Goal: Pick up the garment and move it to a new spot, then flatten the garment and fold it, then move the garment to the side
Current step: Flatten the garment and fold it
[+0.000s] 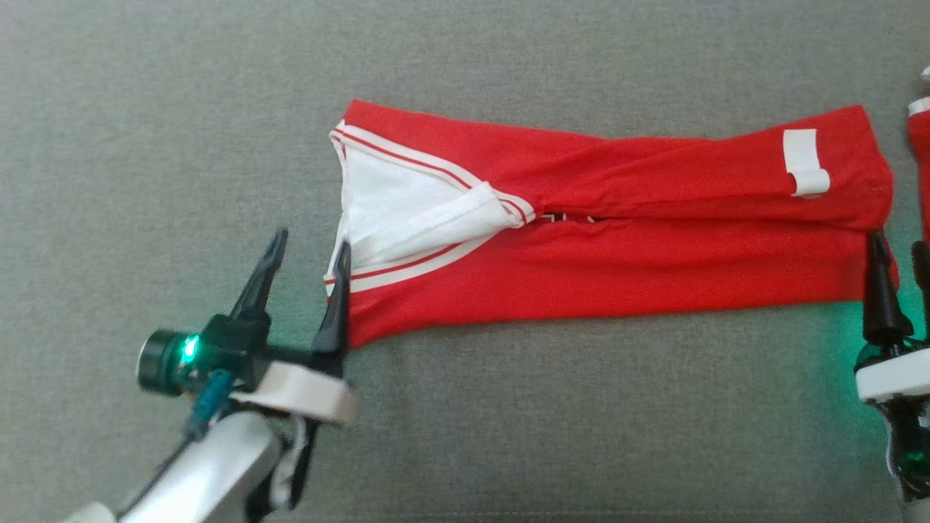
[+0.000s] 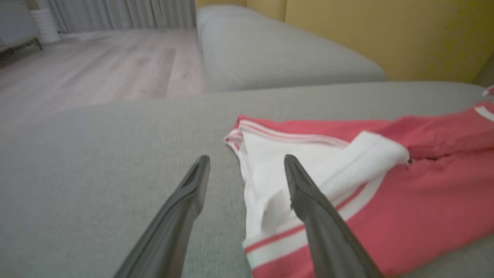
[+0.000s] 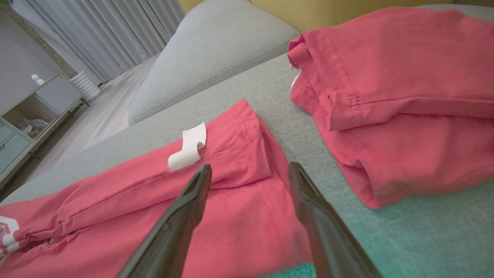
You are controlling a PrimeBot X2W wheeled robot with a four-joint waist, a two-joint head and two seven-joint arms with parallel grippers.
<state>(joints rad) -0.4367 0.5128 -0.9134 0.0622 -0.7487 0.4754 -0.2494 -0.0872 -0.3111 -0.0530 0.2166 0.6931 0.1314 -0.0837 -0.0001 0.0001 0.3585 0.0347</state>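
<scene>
Recorded left tool spread wide, gripping nothing; right-hand finger over the white-trimmed neck opening of the red shirt, other finger over bare grey sofa cushion. Found shirt folded lengthwise into a long strip, lying flat on the cushion, reaching from left tool across to right tool. Noted white label curled up near the hem, just ahead of right tool. Recorded right tool likewise wide, empty, straddling the hem edge. Seen second red garment to the right of that tool, apart from the shirt, gap of cushion between.
</scene>
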